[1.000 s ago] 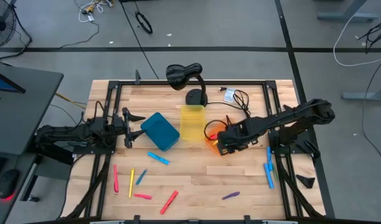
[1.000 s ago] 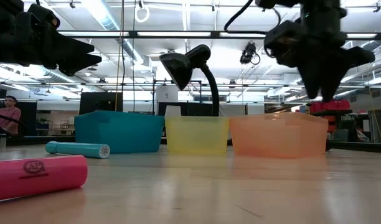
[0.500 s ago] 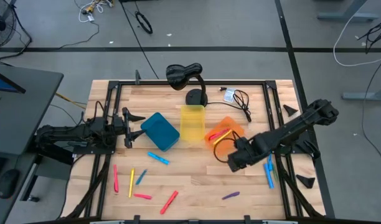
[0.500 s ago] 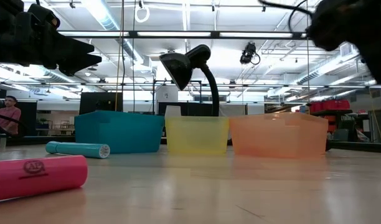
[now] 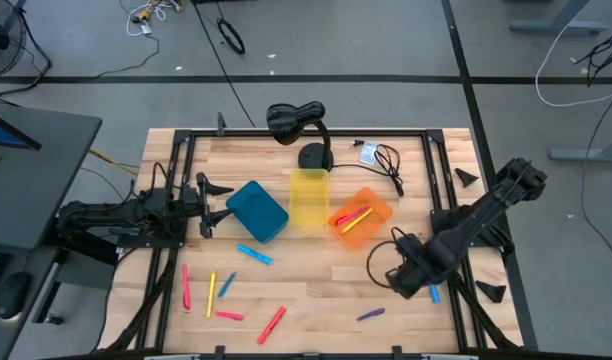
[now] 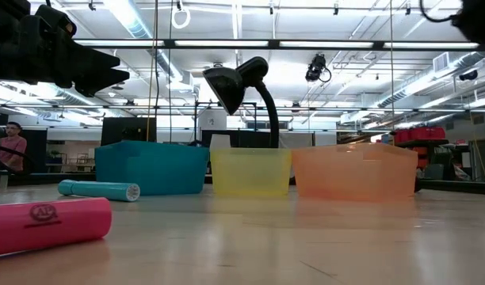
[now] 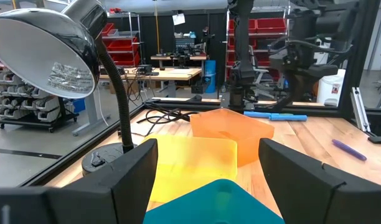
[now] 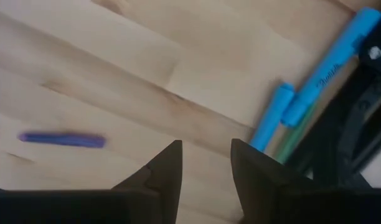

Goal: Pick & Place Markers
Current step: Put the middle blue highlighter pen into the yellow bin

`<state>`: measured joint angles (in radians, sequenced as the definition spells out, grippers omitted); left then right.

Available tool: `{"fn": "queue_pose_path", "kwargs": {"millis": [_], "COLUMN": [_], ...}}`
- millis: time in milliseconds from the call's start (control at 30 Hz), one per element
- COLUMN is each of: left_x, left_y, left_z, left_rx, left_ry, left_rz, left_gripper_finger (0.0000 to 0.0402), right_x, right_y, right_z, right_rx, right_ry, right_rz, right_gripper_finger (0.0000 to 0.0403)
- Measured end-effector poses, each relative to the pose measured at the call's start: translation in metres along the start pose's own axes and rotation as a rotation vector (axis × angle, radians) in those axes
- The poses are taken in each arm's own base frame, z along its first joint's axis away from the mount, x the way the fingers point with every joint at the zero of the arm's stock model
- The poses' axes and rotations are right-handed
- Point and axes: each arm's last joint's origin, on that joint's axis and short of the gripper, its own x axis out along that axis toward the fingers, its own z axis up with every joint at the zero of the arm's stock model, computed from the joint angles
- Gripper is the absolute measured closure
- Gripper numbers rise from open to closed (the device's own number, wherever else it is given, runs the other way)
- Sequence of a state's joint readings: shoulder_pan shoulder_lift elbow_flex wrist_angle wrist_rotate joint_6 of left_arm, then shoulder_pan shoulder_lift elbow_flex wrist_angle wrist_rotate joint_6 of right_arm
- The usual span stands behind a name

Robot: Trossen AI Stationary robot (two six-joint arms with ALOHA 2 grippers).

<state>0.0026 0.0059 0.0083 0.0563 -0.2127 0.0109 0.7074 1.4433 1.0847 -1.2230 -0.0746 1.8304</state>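
Observation:
Several markers lie flat on the table: blue ones, red ones, a yellow one and a purple one. More blue markers lie by the right frame rail, with a green one under them. A red and a yellow marker lie inside the orange bin. My right gripper hovers open above the table, between the purple marker and the blue ones, touching nothing. My left gripper waits open at the table's left, beside the blue bin.
The blue, yellow and orange bins stand in a row mid-table. A black desk lamp and cables sit at the far edge. Dark frame rails run along both sides. In the low view a pink marker lies close.
My right gripper has left its place over the orange bin and swung toward the table's near edge and right, ending beside the blue markers at the right rail. In the low view it has gone out toward the upper right corner. The markers and bins have stayed put.

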Motion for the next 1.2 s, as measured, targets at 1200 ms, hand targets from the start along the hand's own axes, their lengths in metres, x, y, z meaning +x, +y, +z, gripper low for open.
{"fn": "queue_pose_path", "kwargs": {"millis": [1200], "left_x": [0.000], "left_y": [0.000], "left_z": [0.000], "left_rx": [0.000], "left_ry": [0.000], "left_rz": [0.000], "left_gripper_finger": [0.0115], "right_x": [0.074], "right_y": [-0.028], "right_z": [-0.022], "right_rx": [0.033], "right_ry": [0.223], "right_rz": [-0.101], "right_gripper_finger": [0.0264]}}
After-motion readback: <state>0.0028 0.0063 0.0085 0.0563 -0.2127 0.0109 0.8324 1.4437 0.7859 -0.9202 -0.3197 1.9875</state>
